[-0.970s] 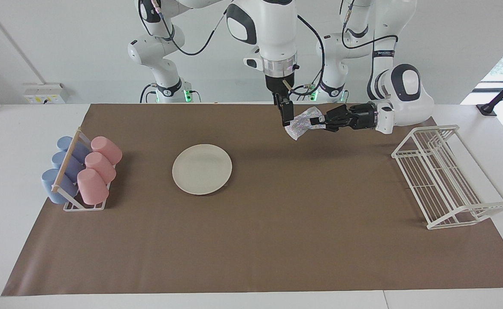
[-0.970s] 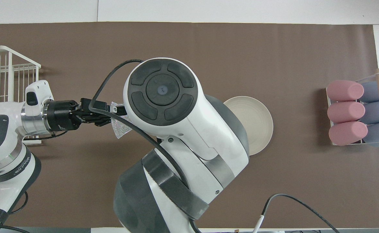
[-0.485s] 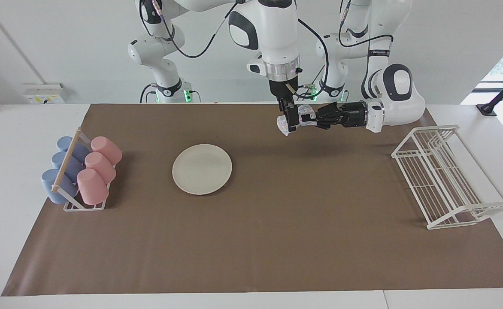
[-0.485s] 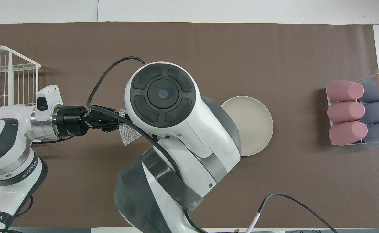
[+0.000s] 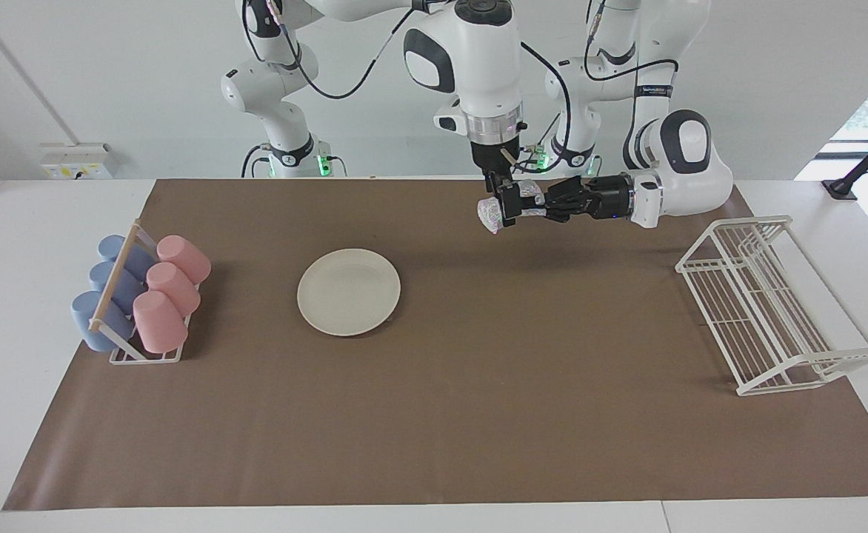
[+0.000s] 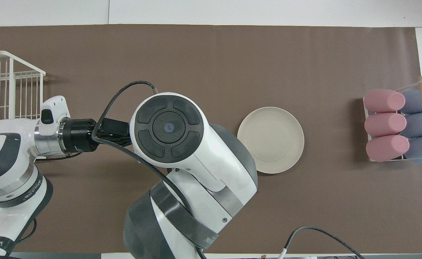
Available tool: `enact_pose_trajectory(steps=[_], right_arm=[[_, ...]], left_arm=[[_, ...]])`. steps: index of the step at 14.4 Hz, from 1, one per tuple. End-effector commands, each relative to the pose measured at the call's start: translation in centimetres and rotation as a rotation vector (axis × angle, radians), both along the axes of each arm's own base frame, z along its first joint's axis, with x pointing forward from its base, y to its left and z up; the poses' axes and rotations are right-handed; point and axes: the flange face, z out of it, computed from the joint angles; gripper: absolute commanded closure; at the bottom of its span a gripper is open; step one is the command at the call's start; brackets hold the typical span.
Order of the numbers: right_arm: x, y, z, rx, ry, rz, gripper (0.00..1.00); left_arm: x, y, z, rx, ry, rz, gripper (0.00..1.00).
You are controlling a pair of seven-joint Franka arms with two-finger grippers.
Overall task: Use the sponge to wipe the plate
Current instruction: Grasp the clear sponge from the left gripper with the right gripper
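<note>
Jaws of the left [image 5: 545,204] gripper pinch the sponge [image 5: 490,214] midair.

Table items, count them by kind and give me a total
Pink cups: 3
Blue cups: 3
Cup rack: 1
Plate: 1
Sponge: 1, held up in the air
Wire dish rack: 1
Total: 10

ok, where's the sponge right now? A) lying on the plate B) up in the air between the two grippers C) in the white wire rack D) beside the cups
B: in the facing view the sponge is off the table, held up where the right gripper and the left gripper meet, while the plate lies bare on the mat.
</note>
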Motion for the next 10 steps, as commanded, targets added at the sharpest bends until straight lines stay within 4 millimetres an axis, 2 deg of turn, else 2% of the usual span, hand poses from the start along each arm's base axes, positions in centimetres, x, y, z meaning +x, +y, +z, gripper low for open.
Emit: enact_pose_trajectory(steps=[1, 2, 3, 10], right_arm=[[-0.58, -0.68, 0.19, 0.014, -0.005, -0.015, 0.68], [-0.58, -0.70, 0.18, 0.012, -0.006, -0.009, 0.93], [-0.56, -0.69, 0.21, 0.014, -0.008, -0.008, 1.00], [-0.20, -0.60, 0.25, 0.030, -0.033, -0.012, 1.00]], left_arm=[[-1.04, 0.14, 0.25, -0.016, -0.012, 0.013, 1.00], [-1.06, 0.07, 0.27, -0.017, -0.012, 0.012, 1.00], [-1.06, 0.07, 0.25, -0.016, -0.012, 0.011, 1.00], [-1.14, 0.07, 0.36, -0.020, -0.013, 0.006, 1.00]])
